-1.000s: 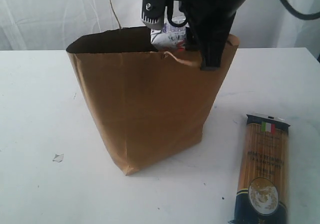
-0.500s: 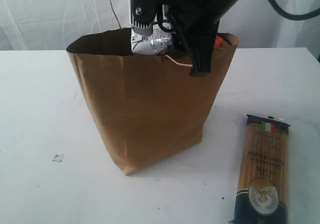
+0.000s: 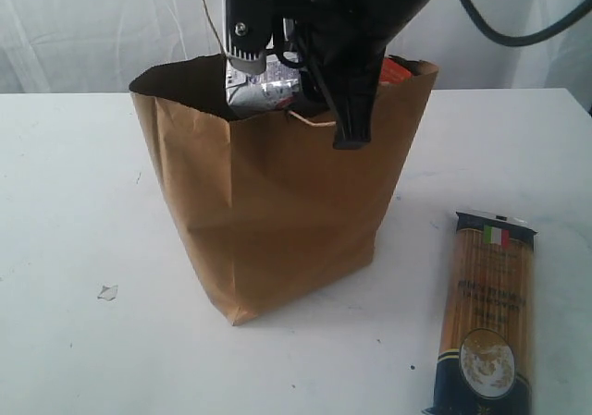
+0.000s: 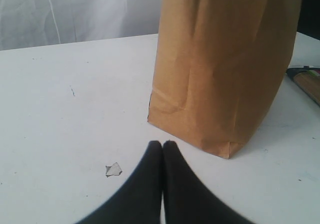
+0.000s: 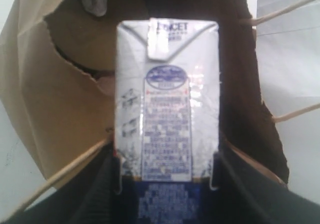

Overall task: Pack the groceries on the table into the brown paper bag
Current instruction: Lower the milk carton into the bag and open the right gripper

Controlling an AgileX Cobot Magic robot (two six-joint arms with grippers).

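The brown paper bag (image 3: 277, 202) stands upright in the middle of the white table (image 3: 74, 202). My right gripper (image 3: 277, 87) hangs over its open mouth, shut on the small blue-white carton (image 3: 262, 90) (image 5: 167, 104), which points down into the bag (image 5: 50, 99). An orange-labelled edge (image 3: 400, 68) shows inside at the bag's far rim. The long spaghetti pack (image 3: 486, 313) lies flat on the table to the right of the bag. My left gripper (image 4: 162, 145) is held well above the table, shut and holding nothing, a short way from the bag.
A small torn paper scrap (image 3: 108, 292) (image 4: 114, 169) lies on the table left of the bag. The bag's twisted cord handles (image 5: 280, 14) hang beside the carton. A white curtain backs the table.
My right gripper has carried the carton leftward along the bag's mouth and slightly lower. The bag's rim has shifted a little. The left gripper has stayed shut and still.
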